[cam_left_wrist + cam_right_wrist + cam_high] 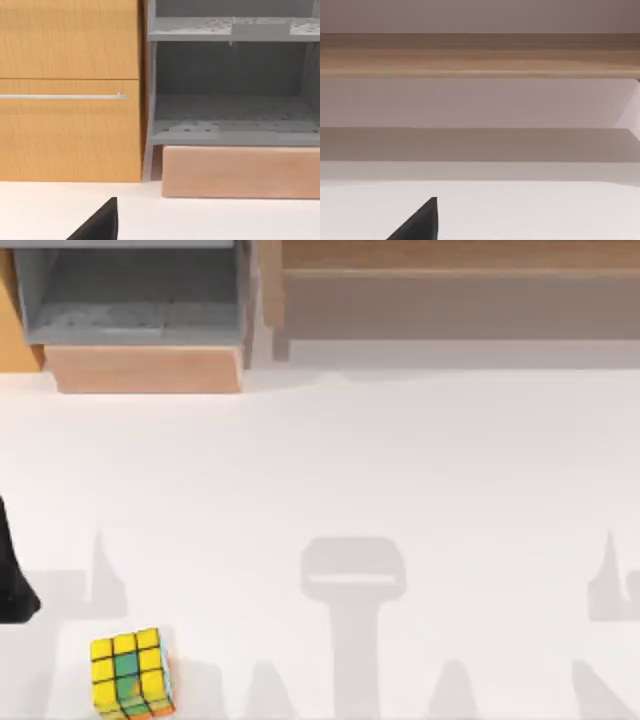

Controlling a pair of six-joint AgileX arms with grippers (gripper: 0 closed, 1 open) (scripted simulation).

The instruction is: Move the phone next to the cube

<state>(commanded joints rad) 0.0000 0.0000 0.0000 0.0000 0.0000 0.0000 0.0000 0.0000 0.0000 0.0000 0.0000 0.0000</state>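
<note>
Cube [132, 672]: sat near left on the tabletop [350, 460], with room beside it for the phone, I judged. Phone: I could not place it; dark shape [12, 575] at left edge unidentified. Left gripper [100, 225], right gripper [420, 225]: released or clenched, I could not tell.

The cube [131, 672] showed yellow squares with green-teal centre ones and an orange lower edge. The table [400, 460] was white. The cabinet [70, 90] was orange wood-grain; the shelf unit [230, 130] was speckled grey.
</note>
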